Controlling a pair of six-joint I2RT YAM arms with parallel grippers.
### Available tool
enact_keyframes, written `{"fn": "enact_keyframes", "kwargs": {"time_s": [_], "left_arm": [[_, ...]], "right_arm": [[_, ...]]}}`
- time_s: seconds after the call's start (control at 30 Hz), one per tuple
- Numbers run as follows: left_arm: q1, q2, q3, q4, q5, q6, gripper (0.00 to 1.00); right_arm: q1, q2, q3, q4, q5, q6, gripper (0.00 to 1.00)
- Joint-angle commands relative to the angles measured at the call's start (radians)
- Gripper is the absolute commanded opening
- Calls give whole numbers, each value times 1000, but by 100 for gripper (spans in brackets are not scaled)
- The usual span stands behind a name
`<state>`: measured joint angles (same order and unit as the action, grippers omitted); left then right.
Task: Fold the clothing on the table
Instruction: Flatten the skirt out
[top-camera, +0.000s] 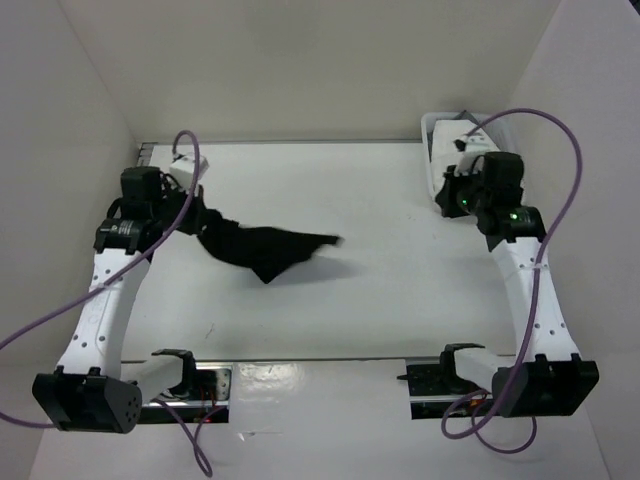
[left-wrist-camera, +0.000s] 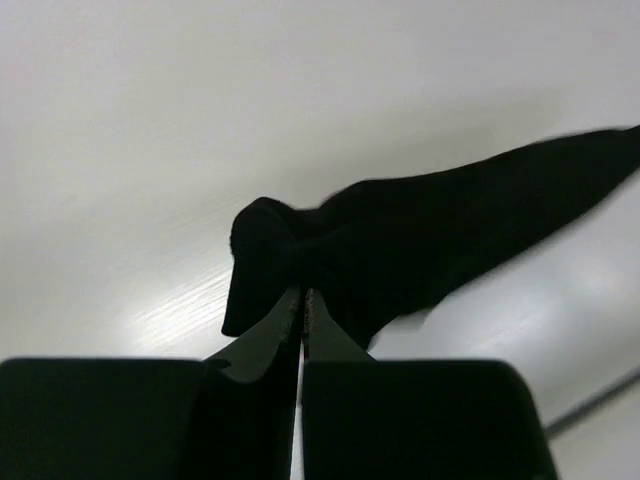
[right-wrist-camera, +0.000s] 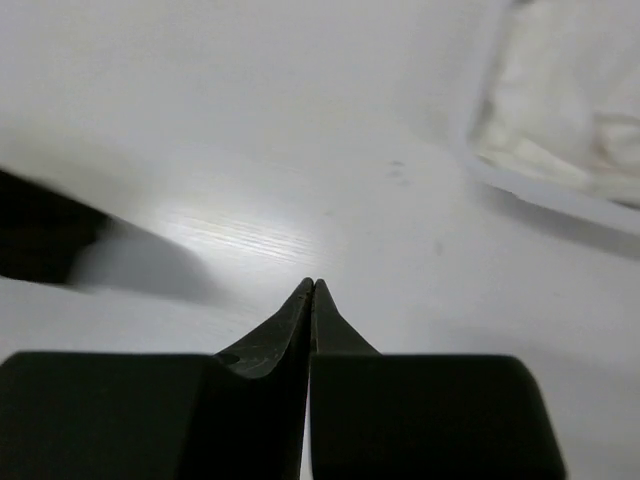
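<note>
Left gripper (left-wrist-camera: 302, 298), closest to its wrist camera, clamps a bunched end of the black clothing (top-camera: 270, 248). The clothing hangs in the air left of centre, loose end also off the table. Basket (top-camera: 432, 140) sits far right, with the right gripper (right-wrist-camera: 312, 288) nearby, pinched shut and empty.

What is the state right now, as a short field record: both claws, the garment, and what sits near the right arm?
left claw: shut on a bunched end of the plain black soft fabric garment
garment: crumpled, unfolded, trailing from that claw toward the middle of the large flat white table
right claw: shut, holding nothing, over bare tabletop
small white basket: far right corner, white cloth inside
</note>
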<state>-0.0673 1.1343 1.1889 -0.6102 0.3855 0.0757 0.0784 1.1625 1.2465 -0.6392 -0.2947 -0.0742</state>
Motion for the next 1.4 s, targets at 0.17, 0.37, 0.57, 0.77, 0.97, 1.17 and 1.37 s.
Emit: {"fn": "enact_keyframes", "kwargs": {"time_s": [0.17,0.37,0.57,0.77,0.97,1.17,1.37], "left_arm": [[121,-140,-51,-106,-76,93,0],[121,-151,-51,-117,-31,124,0],[121,-27,111,-148,33,124,0],[78,108,262,-125,-77,37,9],[78,275,510,-115,-204,-57,91],[78,341,537,-125,-293,-88,99],[78,383,537,-155,-399,-44,99]], "right_arm": [[-120,-80,19,-60,-39,-96,0],[-120,-32,42,-79,-179,-139,0],[-120,38,122,-47,-175,-116,21],[-120,144,281,-37,43,-16,45],[-120,262,395,-8,267,40,67],[-77,420,556,12,457,70,84],[205,528,625,73,669,11,94]]}}
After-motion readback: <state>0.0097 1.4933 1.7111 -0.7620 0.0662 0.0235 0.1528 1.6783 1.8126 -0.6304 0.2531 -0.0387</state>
